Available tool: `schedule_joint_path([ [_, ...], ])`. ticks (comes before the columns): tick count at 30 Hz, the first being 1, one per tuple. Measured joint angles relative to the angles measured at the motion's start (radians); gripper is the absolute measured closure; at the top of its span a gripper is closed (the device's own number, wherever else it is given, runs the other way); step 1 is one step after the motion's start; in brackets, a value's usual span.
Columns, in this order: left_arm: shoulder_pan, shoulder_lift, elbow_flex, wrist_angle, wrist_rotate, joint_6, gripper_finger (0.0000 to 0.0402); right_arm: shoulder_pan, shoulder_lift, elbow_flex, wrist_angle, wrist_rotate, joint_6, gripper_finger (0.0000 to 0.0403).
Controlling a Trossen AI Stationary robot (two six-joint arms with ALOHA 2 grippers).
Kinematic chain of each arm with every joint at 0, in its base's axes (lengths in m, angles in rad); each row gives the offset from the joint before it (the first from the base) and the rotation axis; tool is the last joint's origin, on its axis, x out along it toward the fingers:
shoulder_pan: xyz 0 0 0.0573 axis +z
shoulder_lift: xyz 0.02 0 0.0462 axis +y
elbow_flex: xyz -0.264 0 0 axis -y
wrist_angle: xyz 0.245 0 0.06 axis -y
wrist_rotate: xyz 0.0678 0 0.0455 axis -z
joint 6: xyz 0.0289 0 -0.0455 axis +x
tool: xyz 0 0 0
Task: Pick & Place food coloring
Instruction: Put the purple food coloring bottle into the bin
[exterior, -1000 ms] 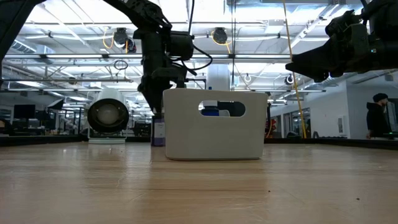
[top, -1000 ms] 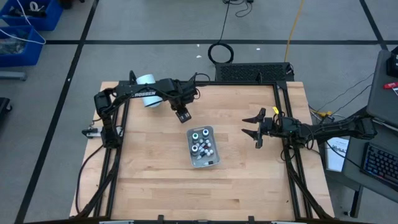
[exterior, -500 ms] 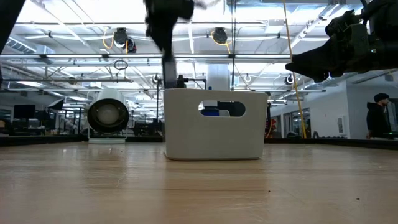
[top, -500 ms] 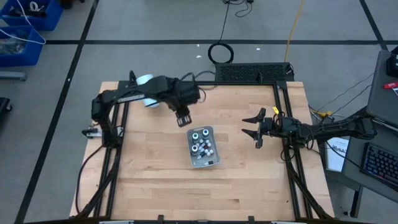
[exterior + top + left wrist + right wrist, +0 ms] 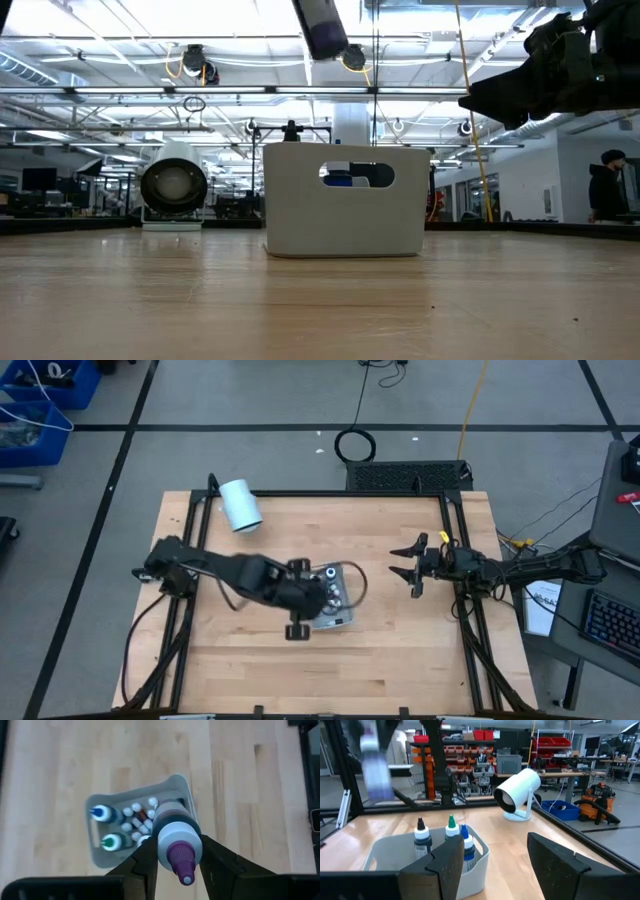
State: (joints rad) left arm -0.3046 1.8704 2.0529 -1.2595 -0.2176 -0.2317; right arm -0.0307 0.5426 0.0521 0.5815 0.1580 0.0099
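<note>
Light wood table (image 5: 400, 650), and your left gripper (image 5: 172, 862) is clamped on a purple-tipped food coloring bottle (image 5: 176, 840), held high over the tray (image 5: 97, 862) mid-table for a clean drop. Your right gripper (image 5: 408, 567) waits spread wide near the right edge.

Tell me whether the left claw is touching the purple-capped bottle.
Touching. The left wrist view shows the left claw with both fingers pressed against the purple-capped bottle, held above the tray.
</note>
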Motion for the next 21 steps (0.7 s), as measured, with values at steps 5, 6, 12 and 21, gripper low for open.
schedule_joint_path([
  [5,-0.011,0.107,-0.002,0.004,0.048,-0.007,0.0282,0.0,0.003,0.0,0.013,-0.001,0.004,0.0197],
  [6,-0.007,0.126,-0.002,0.004,0.08,0.001,0.0282,0.0,0.003,0.0,0.012,-0.001,0.004,0.0197],
  [12,0.022,0.199,-0.003,-0.034,0.125,0.001,0.0282,0.0,0.003,0.0,0.011,-0.003,0.002,0.0197],
  [21,0.052,0.205,-0.003,-0.069,0.144,-0.013,0.0282,0.0,0.003,0.0,0.004,-0.005,-0.002,0.0197],
])
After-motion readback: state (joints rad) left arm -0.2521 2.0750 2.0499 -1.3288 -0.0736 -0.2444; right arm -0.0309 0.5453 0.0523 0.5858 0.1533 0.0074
